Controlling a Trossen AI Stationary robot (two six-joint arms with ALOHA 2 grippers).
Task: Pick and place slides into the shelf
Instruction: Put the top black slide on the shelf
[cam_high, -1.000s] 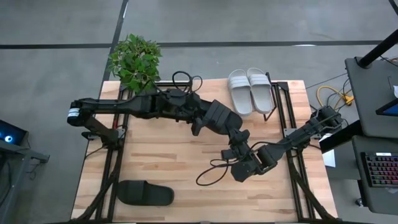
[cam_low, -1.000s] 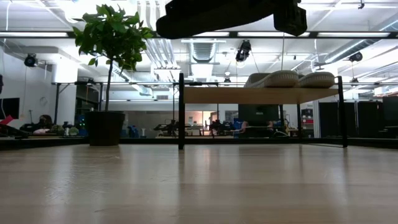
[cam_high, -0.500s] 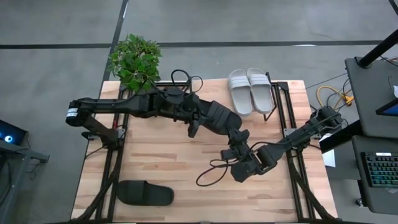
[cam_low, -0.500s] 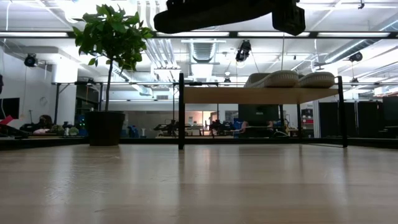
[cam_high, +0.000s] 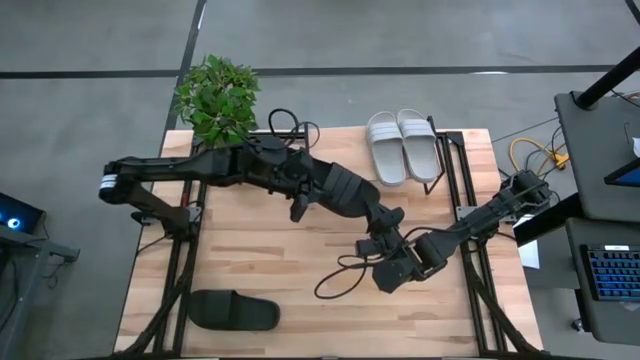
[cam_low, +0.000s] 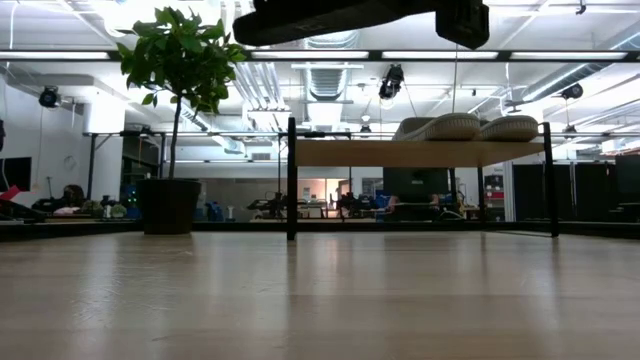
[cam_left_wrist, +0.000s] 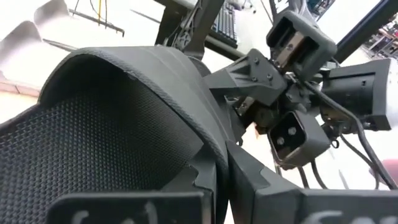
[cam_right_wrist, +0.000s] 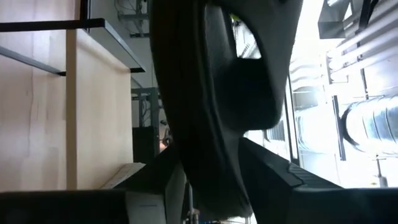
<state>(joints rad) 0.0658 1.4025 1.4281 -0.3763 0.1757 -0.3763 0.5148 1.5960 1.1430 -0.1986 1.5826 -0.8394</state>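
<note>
Above the middle of the table (cam_high: 270, 265), the left gripper (cam_high: 388, 222) is clenched on a black slide (cam_left_wrist: 112, 130). The right gripper (cam_high: 385, 245) meets it there, seemingly loosened around the slide's edge. The white slides (cam_high: 400, 145) sit on the shelf (cam_low: 420, 152) at the far edge; another black slide (cam_high: 233, 311) lies near the front-left corner.

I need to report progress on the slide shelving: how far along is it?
Done: both white slides sit side by side on the shelf. In hand: a black slide is up in the air mid-table, the left gripper shut on it, the right gripper right beside it. Left: that slide and the other black slide, lying near the table's front edge.
</note>
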